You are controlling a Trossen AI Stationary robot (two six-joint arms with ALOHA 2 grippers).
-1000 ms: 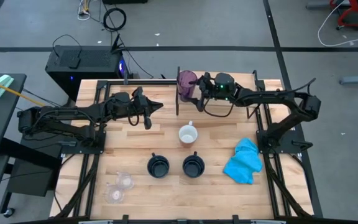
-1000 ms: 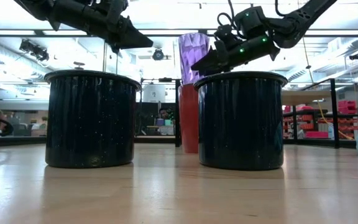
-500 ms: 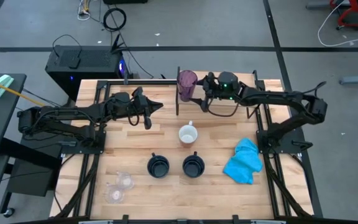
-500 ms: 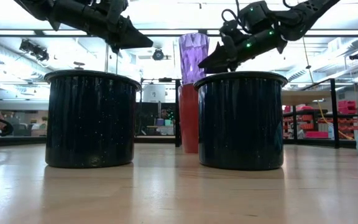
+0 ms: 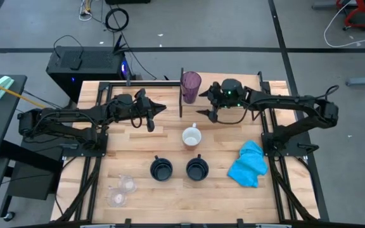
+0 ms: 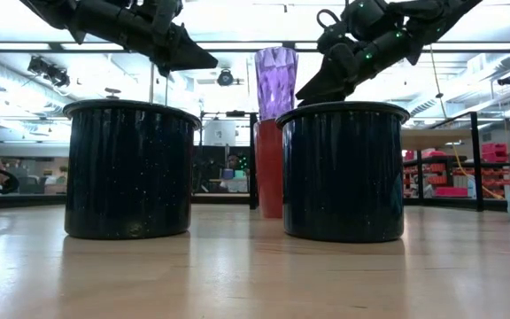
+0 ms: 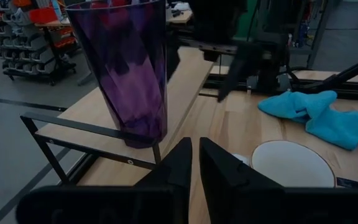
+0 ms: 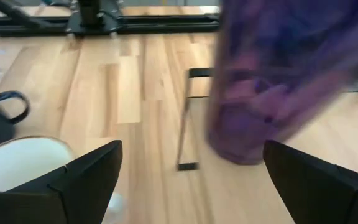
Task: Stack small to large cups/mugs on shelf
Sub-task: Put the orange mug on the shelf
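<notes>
The purple tumbler point(image 5: 191, 85) stands upright by its base on the light wooden shelf point(image 7: 186, 79) at the table's far side. My right gripper point(image 5: 203, 103) hovers open just right of it, tipped downward, touching nothing; its own view shows the tumbler point(image 8: 272, 87) ahead of the spread fingers. My left gripper point(image 5: 162, 108) hangs shut and empty left of the shelf, pointing at the tumbler point(image 7: 126, 68). The orange mug point(image 5: 191, 137), two navy mugs point(image 5: 161, 169) point(image 5: 196, 169) and two clear cups point(image 5: 123, 191) stand on the tabletop.
A bright blue cloth point(image 5: 248, 163) lies crumpled at the table's right. The shelf's thin black uprights point(image 5: 181, 95) stand beside the tumbler. In the low view the navy mugs point(image 6: 129, 168) point(image 6: 343, 173) fill the foreground, with the orange mug point(image 6: 268, 168) behind them.
My right gripper, open throughout, has drawn back from the purple tumbler toward the table's right edge, staying at about the same height and tipping its fingers further down. The tumbler stays upright on the shelf.
</notes>
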